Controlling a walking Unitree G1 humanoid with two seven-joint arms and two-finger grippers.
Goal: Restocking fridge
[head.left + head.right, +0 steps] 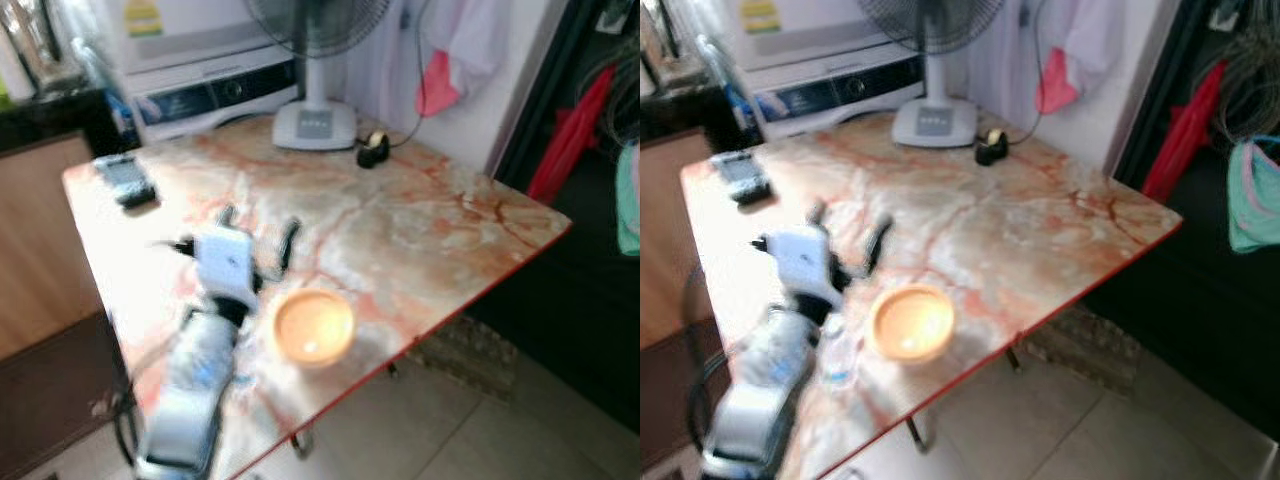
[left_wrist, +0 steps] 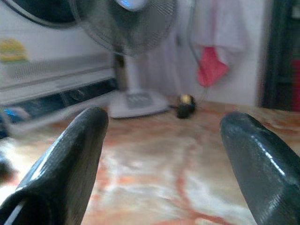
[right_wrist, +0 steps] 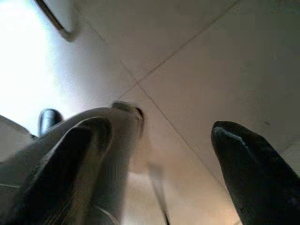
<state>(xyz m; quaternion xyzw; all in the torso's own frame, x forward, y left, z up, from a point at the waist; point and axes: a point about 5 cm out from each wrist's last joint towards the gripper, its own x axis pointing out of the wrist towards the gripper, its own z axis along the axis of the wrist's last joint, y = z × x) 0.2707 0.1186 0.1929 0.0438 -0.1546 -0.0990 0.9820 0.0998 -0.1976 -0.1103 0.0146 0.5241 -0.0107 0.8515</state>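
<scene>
The left arm [image 1: 195, 390] is showing silver casing — its white wrist block [image 1: 225, 262] carrying two long black fingers [image 1: 289, 243], dark cabling trailing alongside.

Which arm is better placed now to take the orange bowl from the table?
Left. The left pincer is open over the marble table, just behind the orange bowl. The right pincer hangs open over the floor tiles.

Marble table [image 1: 420, 230]: bowl [image 1: 313, 326], fan [image 1: 314, 125], phone [image 1: 127, 178]
</scene>
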